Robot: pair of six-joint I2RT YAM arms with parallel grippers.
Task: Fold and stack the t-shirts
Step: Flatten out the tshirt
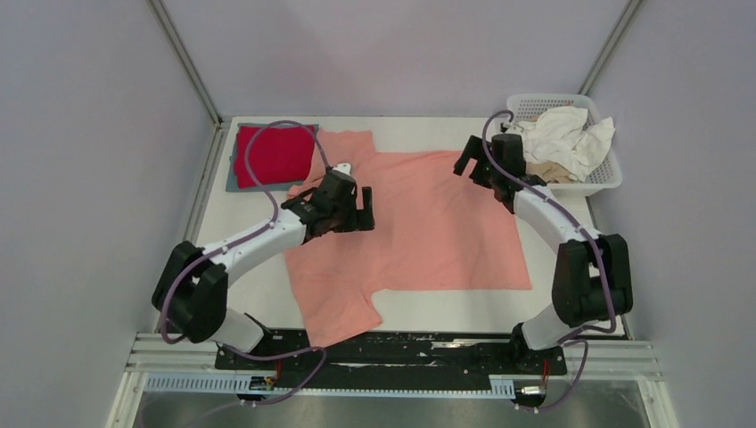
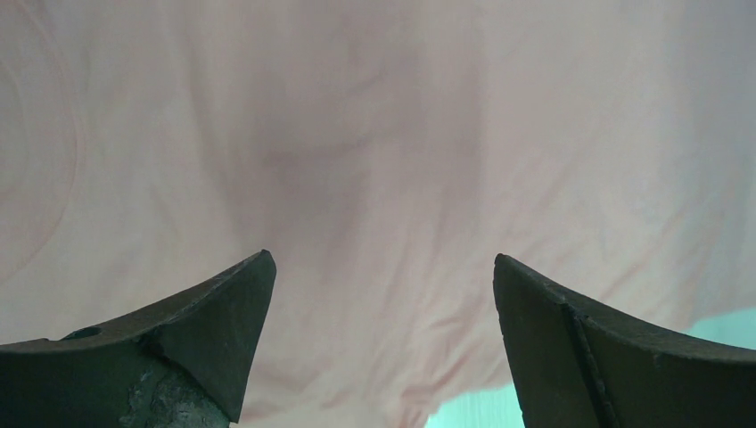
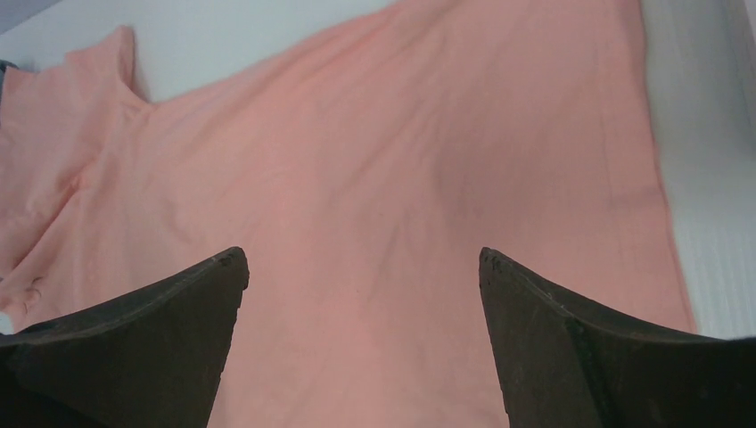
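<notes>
A salmon-pink t-shirt (image 1: 428, 232) lies spread flat across the middle of the table, one sleeve toward the near edge. At the back left a folded red t-shirt (image 1: 276, 153) rests on a folded grey-blue one (image 1: 233, 183). My left gripper (image 1: 364, 210) hovers over the pink shirt's left part, open and empty; in the left wrist view the gripper (image 2: 382, 259) has pink cloth (image 2: 374, 134) and a bit of table below it. My right gripper (image 1: 469, 160) hangs open over the shirt's far right edge; in the right wrist view it (image 3: 361, 254) frames bare pink cloth (image 3: 401, 134).
A white lattice basket (image 1: 608, 181) stands at the back right corner, holding crumpled white (image 1: 566, 132) and beige (image 1: 548, 171) cloth. White table (image 1: 241, 294) shows around the pink shirt. Grey walls close in on three sides.
</notes>
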